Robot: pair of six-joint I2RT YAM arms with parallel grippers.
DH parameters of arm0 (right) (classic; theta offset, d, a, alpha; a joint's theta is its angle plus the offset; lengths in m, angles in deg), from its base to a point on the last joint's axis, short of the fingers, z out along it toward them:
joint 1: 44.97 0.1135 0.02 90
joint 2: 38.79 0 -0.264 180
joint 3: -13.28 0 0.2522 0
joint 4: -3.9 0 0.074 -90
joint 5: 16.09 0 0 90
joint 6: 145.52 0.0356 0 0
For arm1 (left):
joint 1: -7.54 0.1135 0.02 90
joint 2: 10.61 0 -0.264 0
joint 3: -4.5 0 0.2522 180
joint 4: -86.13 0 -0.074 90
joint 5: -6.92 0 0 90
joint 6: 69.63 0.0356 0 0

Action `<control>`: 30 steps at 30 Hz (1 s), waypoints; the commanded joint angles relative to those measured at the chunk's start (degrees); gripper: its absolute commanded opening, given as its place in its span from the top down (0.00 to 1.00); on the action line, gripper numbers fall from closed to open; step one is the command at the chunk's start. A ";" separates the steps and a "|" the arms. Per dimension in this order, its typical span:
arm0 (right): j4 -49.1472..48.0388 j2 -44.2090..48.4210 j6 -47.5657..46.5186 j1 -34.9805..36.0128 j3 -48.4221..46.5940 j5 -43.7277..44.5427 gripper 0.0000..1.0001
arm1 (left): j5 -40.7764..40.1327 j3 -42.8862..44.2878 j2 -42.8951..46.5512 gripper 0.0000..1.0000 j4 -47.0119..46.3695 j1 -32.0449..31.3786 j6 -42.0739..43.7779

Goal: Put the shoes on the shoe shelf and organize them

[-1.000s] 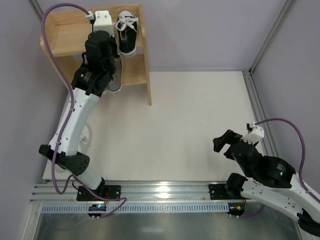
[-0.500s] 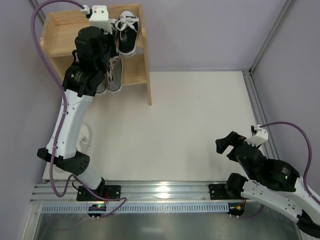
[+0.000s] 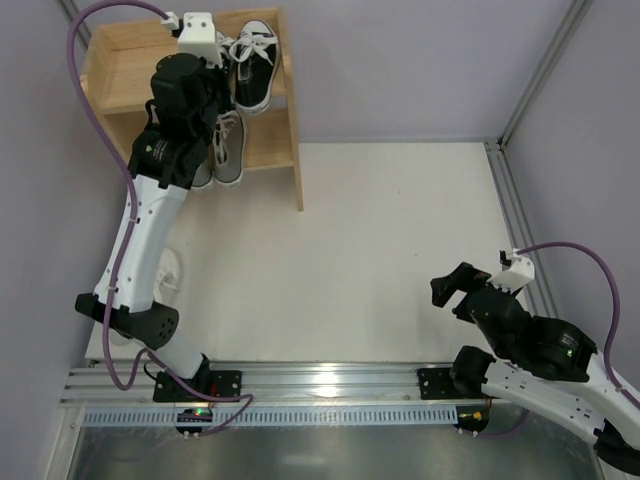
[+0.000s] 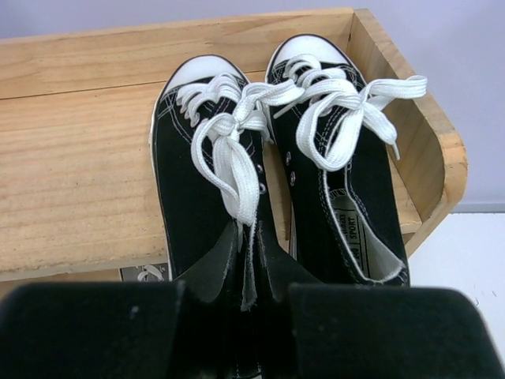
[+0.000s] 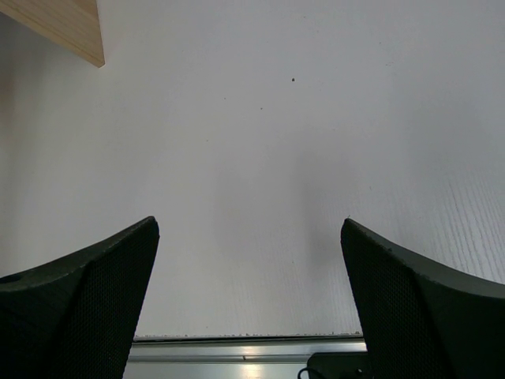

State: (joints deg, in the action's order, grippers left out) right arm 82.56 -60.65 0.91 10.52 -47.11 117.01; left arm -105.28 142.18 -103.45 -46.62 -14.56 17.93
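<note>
1. Your shoe shelf (image 3: 125, 65) stands in the far left corner of the bench (image 3: 400, 250), with its back rail toward the far edge.
2. Your left arm (image 3: 150, 220) reaches along the left edge of the bench to the shelf's upper tier. The left jaws are set narrow and hold a black shoe (image 4: 197, 181) by its heel end. The wrist view shows the collar and tongue pinched between the two fingers.
3. That shoe lies on the upper tier with its white toe cap toward the back rail and its white laces loose over the tongue.
4. The second black shoe (image 4: 339, 181) lies just beside it on the same tier, toe the same way, at the right end of the shelf next to the side panel. The laces of the two shoes overlap.
5. The grey pair (image 3: 230, 150) sits on the lower tier, below the black pair. Your left arm covers part of it from above.
6. A white shoe (image 3: 172, 270) lies on the bench at the left edge, partly hidden behind the left arm. You see only a part of it.
7. Your right arm (image 3: 520, 340) is folded back near the near right corner of the bench. The right jaws are spread wide with nothing between them, over bare bench, well apart from the shelf and every shoe.
</note>
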 commanded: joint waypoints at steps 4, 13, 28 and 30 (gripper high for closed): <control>-0.92 -1.69 -0.79 -0.11 -0.04 2.26 0.03 | 2.42 -3.24 -1.38 1.00 -8.79 1.98 0.59; -0.74 -2.21 -1.14 -0.11 -0.21 2.61 0.03 | 5.40 -3.33 -3.23 1.00 -10.38 3.04 -0.46; -1.80 -2.56 -1.84 -0.11 0.14 2.17 0.03 | 1.91 -5.44 0.72 0.27 -10.73 2.95 -2.13; -2.06 -2.57 -1.84 -0.11 0.22 2.00 0.03 | 0.14 -4.48 1.69 0.22 -10.82 3.04 -2.22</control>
State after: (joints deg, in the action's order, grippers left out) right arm 82.37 -62.71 0.05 10.52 -47.11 117.86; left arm -101.74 136.51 -104.28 -55.25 -11.66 16.45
